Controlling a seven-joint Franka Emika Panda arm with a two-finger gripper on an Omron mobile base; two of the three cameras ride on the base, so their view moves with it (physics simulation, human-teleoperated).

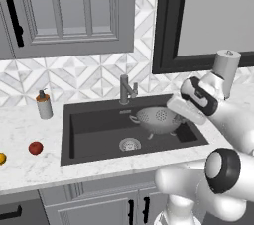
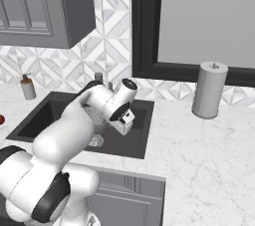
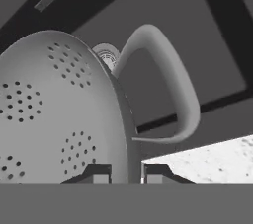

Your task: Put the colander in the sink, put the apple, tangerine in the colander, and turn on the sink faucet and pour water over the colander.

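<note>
A: What was cut off or hidden?

B: In the left base view, the tangerine (image 1: pixel 2 158) was sliced by the left edge, and the arm covered the colander's (image 1: pixel 158 119) right side.

A: And the right base view?

B: The apple (image 2: pixel 1 119) was clipped at the left edge. The arm hid most of the sink faucet (image 2: pixel 98 77) and much of the sink (image 2: pixel 142 135).

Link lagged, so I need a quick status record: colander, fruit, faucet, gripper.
colander: sitting level in the right part of the sink, rim between the fingers
gripper: shut on the colander's rim beside one handle
apple: on the counter left of the sink
tangerine: counter, farther left, at the picture's edge
faucet: behind the sink, no water visible
</note>
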